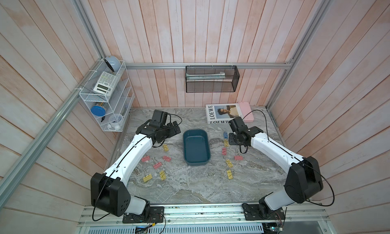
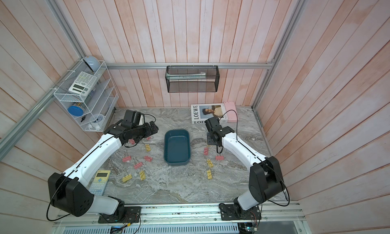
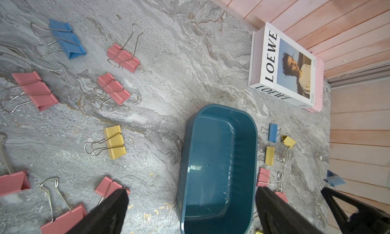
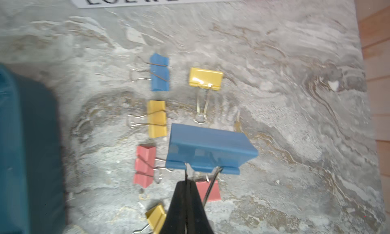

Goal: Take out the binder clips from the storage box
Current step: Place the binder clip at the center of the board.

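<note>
Storage box [image 1: 196, 146] interior bare; binder clips [image 1: 145, 158] lie around it on table [image 1: 190, 186].

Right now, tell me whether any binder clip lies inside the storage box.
No: in a top view the storage box shows only its bare teal floor; the binder clips lie on the table beside it.

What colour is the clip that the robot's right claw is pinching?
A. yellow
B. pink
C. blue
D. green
C: in the right wrist view, the right gripper is closed on the wire handles of a blue binder clip, which hangs above the marble table.
</note>
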### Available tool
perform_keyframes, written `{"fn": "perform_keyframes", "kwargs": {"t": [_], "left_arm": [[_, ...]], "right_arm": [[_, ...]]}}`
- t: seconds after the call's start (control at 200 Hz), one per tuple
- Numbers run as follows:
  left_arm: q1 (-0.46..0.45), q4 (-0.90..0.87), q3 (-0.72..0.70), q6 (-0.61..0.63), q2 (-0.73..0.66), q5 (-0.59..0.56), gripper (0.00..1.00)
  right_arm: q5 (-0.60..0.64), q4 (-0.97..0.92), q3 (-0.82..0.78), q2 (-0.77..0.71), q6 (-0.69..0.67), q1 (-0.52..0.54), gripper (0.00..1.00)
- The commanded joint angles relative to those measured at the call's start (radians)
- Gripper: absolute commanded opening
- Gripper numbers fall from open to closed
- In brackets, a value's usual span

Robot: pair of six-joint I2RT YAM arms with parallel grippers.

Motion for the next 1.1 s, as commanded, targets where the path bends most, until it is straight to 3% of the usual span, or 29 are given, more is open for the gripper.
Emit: {"fn": "perform_keyframes", "kwargs": {"t": [0.0,0.18,0.445,0.52,0.655,0.705,0.785,0.86,0.985,1.095], "left_arm": [[-0.009,0.010,0.038,-0.003,0.019,0.011,1.00],[-0.011,-0.009,0.039,0.003,0.020,-0.013,1.00],[-0.009,-0.040,0.019,0.008,-0.008,-0.082,1.00],[-0.007,-0.047,0.010,0.010,-0.026,-0.108,1.00],[0.004,-0.051,-0.005,0.012,-0.052,-0.158,1.00],[0.017,-0.055,-0.013,0.008,-0.062,-0.195,1.00],[0.074,-0.044,-0.044,-0.002,-0.081,-0.230,1.00],[0.163,0.006,-0.097,-0.002,-0.110,-0.239,1.00],[0.284,0.162,-0.220,0.064,-0.151,-0.317,1.00],[0.337,0.293,-0.307,0.147,-0.132,-0.440,1.00]], "right_arm": [[0.013,0.054,-0.059,-0.019,0.022,-0.065,0.00],[-0.036,0.112,-0.097,0.075,0.013,-0.166,0.00],[-0.104,0.117,-0.020,0.258,0.013,-0.204,0.00],[-0.096,0.108,-0.004,0.261,0.013,-0.204,0.14],[-0.054,0.075,0.016,0.233,0.009,-0.204,0.50],[-0.038,0.062,0.019,0.207,0.007,-0.205,0.57],[-0.029,0.079,0.001,0.130,-0.012,-0.204,0.69],[-0.010,0.144,-0.045,0.030,-0.039,-0.205,0.86],[0.076,0.345,-0.179,-0.163,-0.060,-0.203,0.97],[0.148,0.591,-0.346,-0.285,-0.164,-0.205,0.98]]}}
